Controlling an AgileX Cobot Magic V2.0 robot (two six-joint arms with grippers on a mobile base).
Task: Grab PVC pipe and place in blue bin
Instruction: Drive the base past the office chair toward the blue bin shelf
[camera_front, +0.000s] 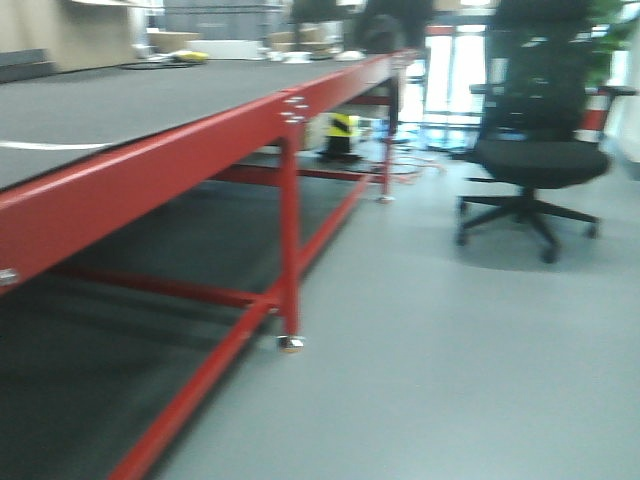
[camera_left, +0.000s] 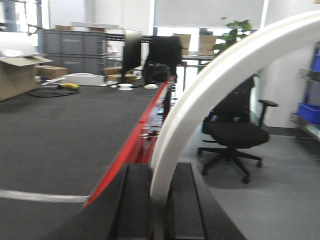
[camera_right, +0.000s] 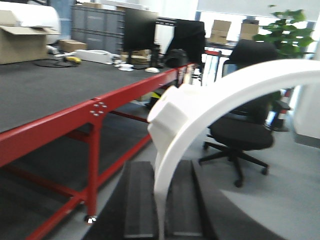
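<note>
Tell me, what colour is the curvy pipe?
White. The pipe shows best in the left wrist-mounted view.

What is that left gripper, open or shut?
Shut: the left gripper has two black fingers pressing either side of the white PVC pipe.

This looks like a lab or workshop inside an office. A long red-framed worktop carries a dark mat, and a black swivel chair stands beside it. At the worktop's far end are a monitor, cardboard boxes and grey storage crates.
</note>
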